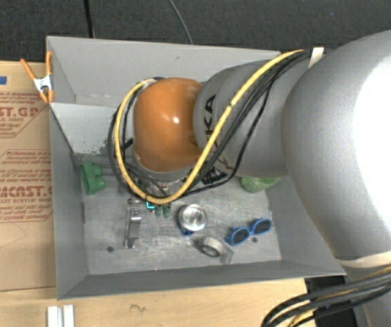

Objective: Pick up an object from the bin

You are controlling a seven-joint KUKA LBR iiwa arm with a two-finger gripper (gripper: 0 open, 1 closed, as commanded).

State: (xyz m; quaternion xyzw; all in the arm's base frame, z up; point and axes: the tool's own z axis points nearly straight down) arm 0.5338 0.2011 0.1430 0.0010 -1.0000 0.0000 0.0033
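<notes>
The jaws are hidden under the orange wrist cover (167, 125) and cables (118, 136); open or closed, I cannot tell; a thin grey metal piece (133, 229) just below them is hard to identify; nearest to their right lies a shiny round can (192, 217), with a grey tape roll (212, 246) and blue sunglasses (248, 231) beyond; a pale green thing (258, 182) is half covered by the arm (345, 148).

glare on orange cover (165, 125), shadowed bin (69, 237)
</notes>
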